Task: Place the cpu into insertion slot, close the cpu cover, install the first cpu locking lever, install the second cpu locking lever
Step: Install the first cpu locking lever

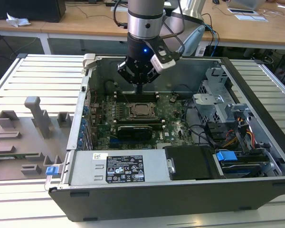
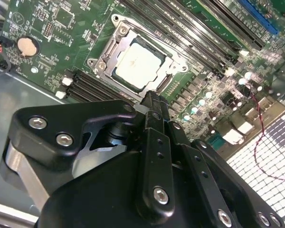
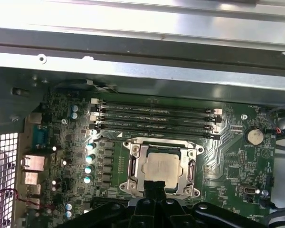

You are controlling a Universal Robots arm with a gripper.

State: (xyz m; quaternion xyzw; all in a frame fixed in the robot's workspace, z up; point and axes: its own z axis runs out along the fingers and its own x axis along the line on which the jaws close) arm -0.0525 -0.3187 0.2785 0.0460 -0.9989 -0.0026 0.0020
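At the exterior view's left, grey plastic holders (image 1: 19, 137) sit on the slatted metal table (image 1: 38, 76). Beside them stands an open computer case (image 1: 133, 199). A blue clip (image 1: 51, 170) marks its near left corner, and a labelled silver box (image 1: 118, 168) runs along the front wall.

Behind that box lies the green circuit board (image 1: 102, 118). At its middle is the insertion slot (image 2: 118, 23), and the cpu (image 3: 160, 167) sits in it with its dull silver top facing up. The cpu cover (image 3: 133, 166) lies flat around the chip, which shows through the cover's window. Whether the thin locking levers are latched I cannot tell.

The arm comes down from above. Its pincer (image 1: 139, 90) hangs just over the long black memory slots (image 1: 137, 96), right beside the insertion slot's edge. Its fingers (image 2: 152, 100) are pressed together with nothing between them. I cannot tell if the tip touches the board.

Further to the exterior view's right are a metal drive cage (image 1: 223, 90), orange cables (image 1: 242, 137) and a blue tab (image 1: 226, 156).
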